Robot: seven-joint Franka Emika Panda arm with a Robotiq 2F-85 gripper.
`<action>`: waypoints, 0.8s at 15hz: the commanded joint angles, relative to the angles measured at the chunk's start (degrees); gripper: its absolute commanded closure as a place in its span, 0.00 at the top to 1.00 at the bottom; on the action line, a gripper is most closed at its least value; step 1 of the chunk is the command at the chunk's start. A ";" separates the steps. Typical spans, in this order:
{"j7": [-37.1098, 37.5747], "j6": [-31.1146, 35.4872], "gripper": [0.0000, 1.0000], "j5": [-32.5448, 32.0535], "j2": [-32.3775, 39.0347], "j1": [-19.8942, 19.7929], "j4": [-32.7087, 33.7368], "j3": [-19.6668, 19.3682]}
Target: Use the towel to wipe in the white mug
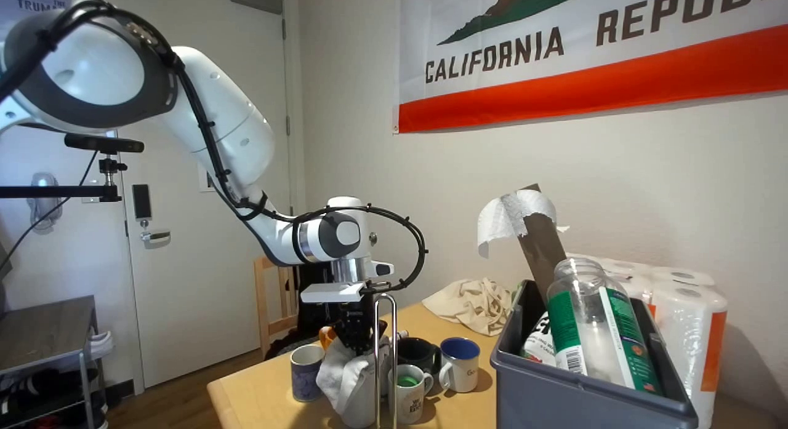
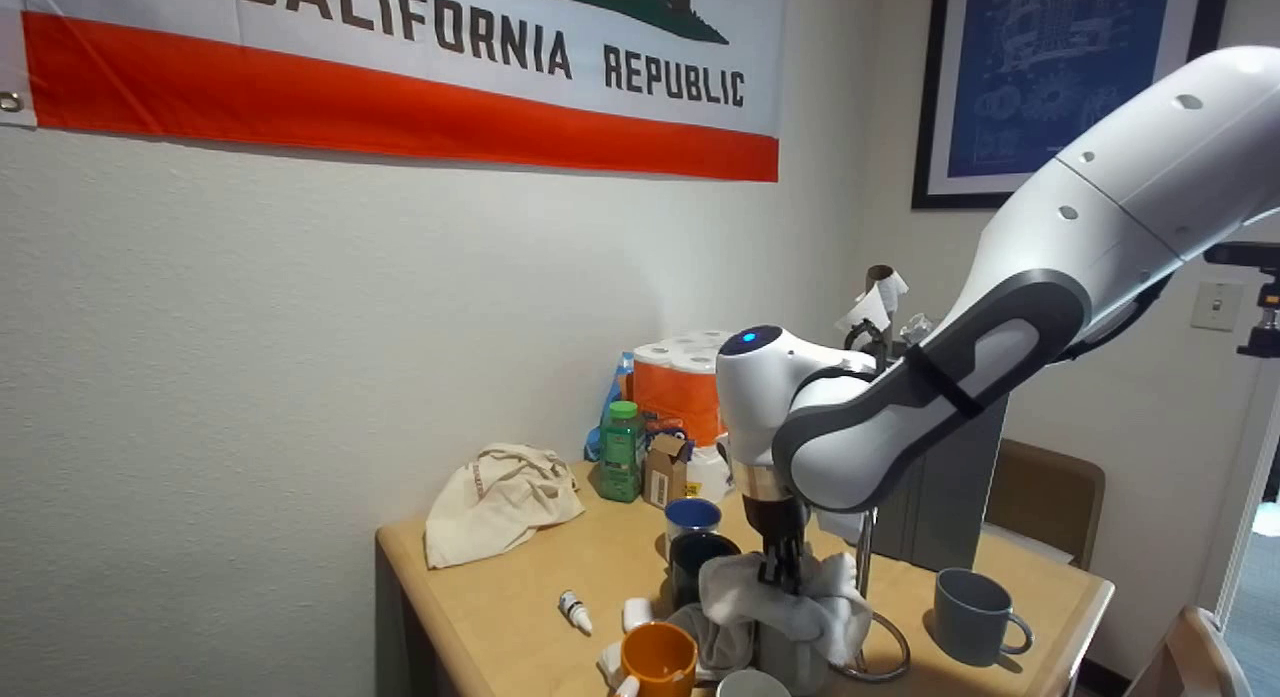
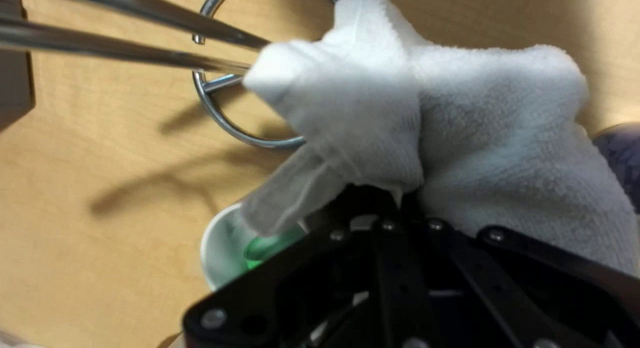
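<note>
My gripper [image 1: 356,344] points straight down, its fingers shut on a white towel [image 1: 333,370]. In an exterior view the black fingers [image 2: 783,573] press into the bunched towel [image 2: 745,589]. A white mug [image 1: 360,410] stands directly beneath; the towel drapes over its rim and hides its opening. Its lower wall also shows below the towel [image 2: 790,667]. How deep the towel sits inside cannot be told. In the wrist view the towel [image 3: 500,138] spreads around the fingertips [image 3: 395,203], which are partly hidden. A white printed mug [image 1: 409,405] with a green inside stands close by.
A metal stand [image 1: 377,355] rises right beside the gripper. Around it are a black mug [image 1: 418,353], a blue-lined mug [image 1: 460,364], a purple-patterned mug [image 1: 306,373], an orange mug [image 2: 658,657] and a grey mug [image 2: 972,617]. A grey bin [image 1: 585,398] and cream cloth [image 2: 500,507] also occupy the table.
</note>
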 commanded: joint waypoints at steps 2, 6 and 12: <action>-7.02 -2.36 0.01 4.88 -1.91 -2.56 2.19 2.58; -11.73 -3.81 0.01 7.33 -2.64 -3.70 5.96 3.43; -12.98 -3.58 0.01 5.79 -4.06 -4.02 12.61 2.42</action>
